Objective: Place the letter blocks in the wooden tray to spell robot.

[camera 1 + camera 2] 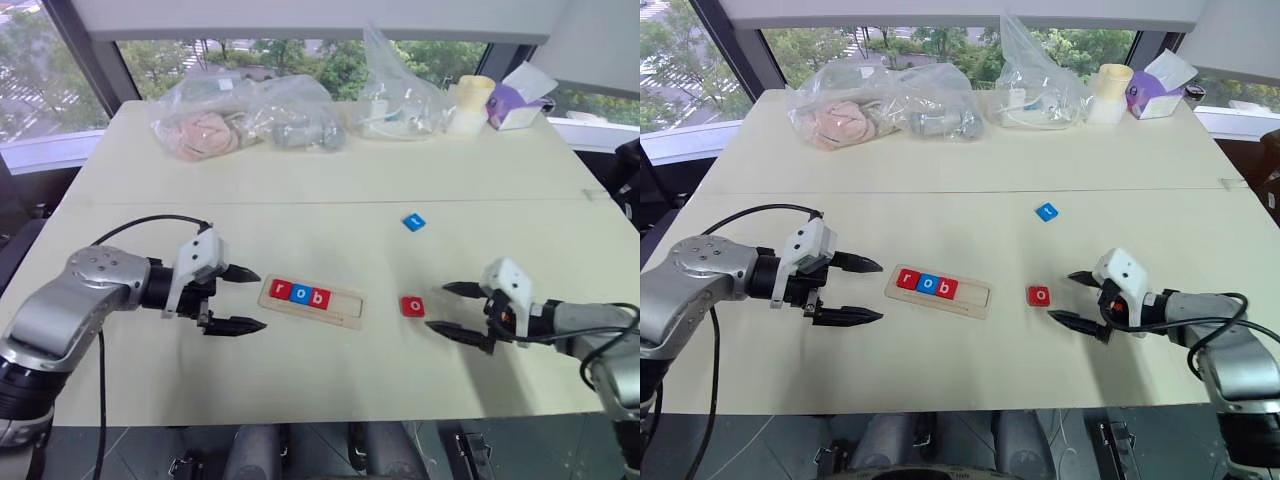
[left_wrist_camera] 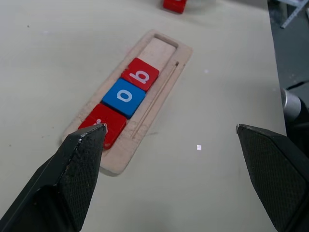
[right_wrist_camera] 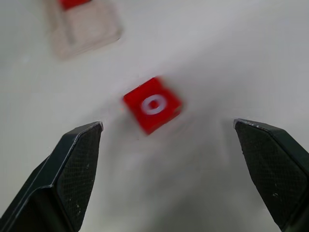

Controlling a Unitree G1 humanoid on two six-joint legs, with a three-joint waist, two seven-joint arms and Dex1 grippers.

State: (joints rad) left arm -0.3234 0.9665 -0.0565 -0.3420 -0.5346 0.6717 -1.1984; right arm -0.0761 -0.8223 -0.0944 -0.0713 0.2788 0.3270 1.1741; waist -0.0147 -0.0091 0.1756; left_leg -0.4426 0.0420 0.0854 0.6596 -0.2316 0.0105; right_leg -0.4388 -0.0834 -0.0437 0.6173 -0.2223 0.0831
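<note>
red o block (image 3: 152, 104) ahead of right fingers (image 3: 72, 164)

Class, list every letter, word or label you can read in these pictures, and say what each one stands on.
"r": red square tile, first in the pale wooden tray.
"o": blue square tile, second in the tray.
"b": red square tile, third in the tray.
"o": loose red square tile on the cream table.
Loose blue square tile: white mark too small to read.
</note>
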